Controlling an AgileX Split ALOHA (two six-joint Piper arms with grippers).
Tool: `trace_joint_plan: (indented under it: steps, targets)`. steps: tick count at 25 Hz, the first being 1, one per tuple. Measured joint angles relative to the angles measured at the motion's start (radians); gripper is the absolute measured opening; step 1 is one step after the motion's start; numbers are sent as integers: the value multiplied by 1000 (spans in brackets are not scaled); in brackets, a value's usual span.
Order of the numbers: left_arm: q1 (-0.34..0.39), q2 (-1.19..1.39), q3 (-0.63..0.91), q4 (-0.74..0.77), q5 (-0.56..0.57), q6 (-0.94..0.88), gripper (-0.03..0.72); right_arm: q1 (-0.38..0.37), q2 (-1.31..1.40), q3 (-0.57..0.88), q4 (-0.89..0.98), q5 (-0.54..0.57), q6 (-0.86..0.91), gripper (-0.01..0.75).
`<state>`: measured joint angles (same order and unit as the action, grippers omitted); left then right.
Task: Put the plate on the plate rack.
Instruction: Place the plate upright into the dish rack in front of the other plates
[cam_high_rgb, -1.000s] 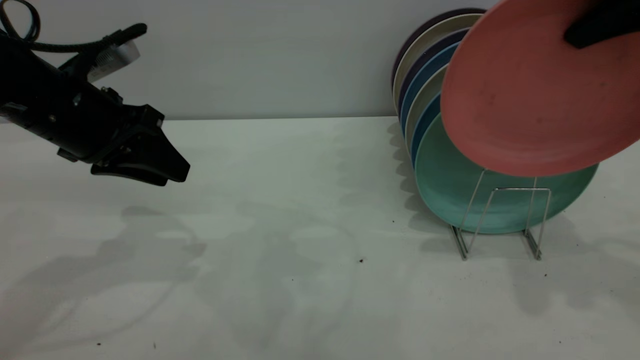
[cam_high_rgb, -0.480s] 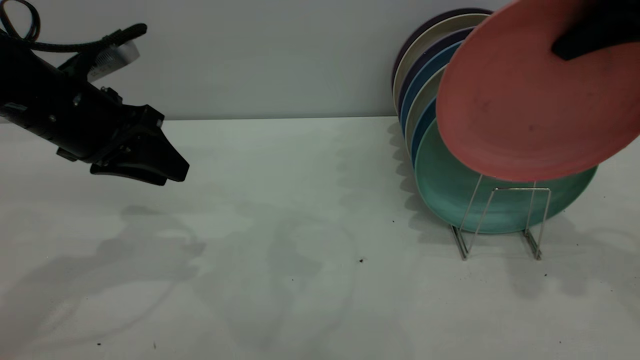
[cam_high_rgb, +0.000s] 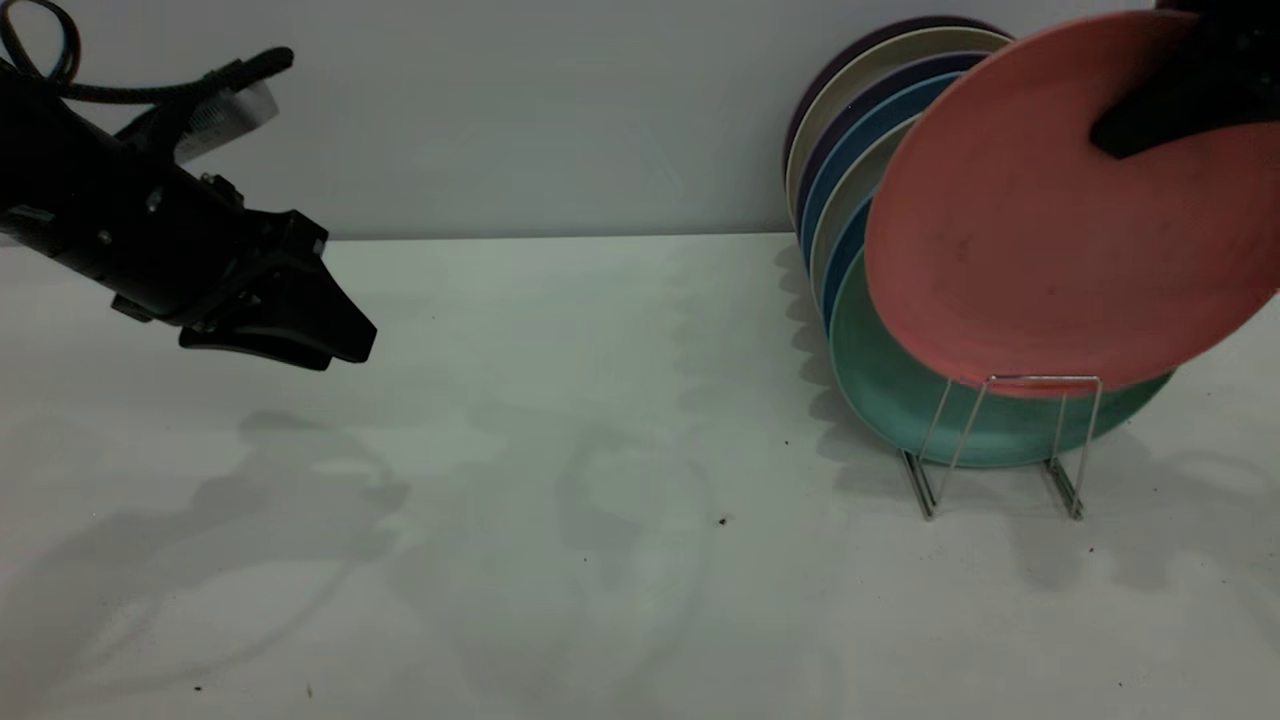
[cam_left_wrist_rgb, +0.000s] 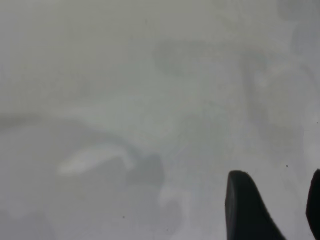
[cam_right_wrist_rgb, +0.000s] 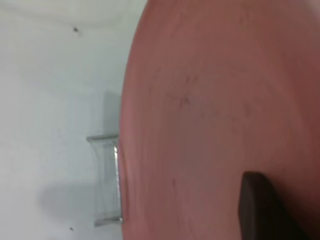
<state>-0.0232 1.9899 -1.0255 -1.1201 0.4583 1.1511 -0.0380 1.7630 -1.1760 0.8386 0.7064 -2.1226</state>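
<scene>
The salmon-pink plate (cam_high_rgb: 1030, 220) hangs tilted in the air at the right, in front of the teal-green plate (cam_high_rgb: 900, 395). Its lower edge is level with the top of the front wire loop of the plate rack (cam_high_rgb: 1005, 440). My right gripper (cam_high_rgb: 1150, 120) is shut on the plate's upper rim; one black finger lies across its face. In the right wrist view the plate (cam_right_wrist_rgb: 215, 115) fills most of the frame, with the rack (cam_right_wrist_rgb: 107, 180) beside it. My left gripper (cam_high_rgb: 330, 345) hovers open and empty over the table at the far left.
Several plates stand in the rack behind the teal one, among them blue (cam_high_rgb: 850, 150), cream (cam_high_rgb: 830, 110) and dark purple ones, leaning toward the back wall. The white table (cam_high_rgb: 600, 450) stretches between the two arms, with a few dark specks.
My right gripper has lowered the pink plate and shifted it slightly left, so its lower edge now reaches the top of the rack's front loop. The left arm has not moved.
</scene>
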Motion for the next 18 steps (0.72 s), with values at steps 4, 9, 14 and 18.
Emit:
trace_joint_plan:
  steps: [4,9,14,18]
  targets:
    - [0,0,0,0,-1,0,335,0,2,0,9,19,0,161]
    - [0,0,0,0,-1,0,335,0,2,-1,12,40,0,193]
    - [0,0,0,0,-10,-18,335,0,2,-2,12,60,24,316]
    - [0,0,0,0,-17,-21,335,0,2,-2,12,77,83,348]
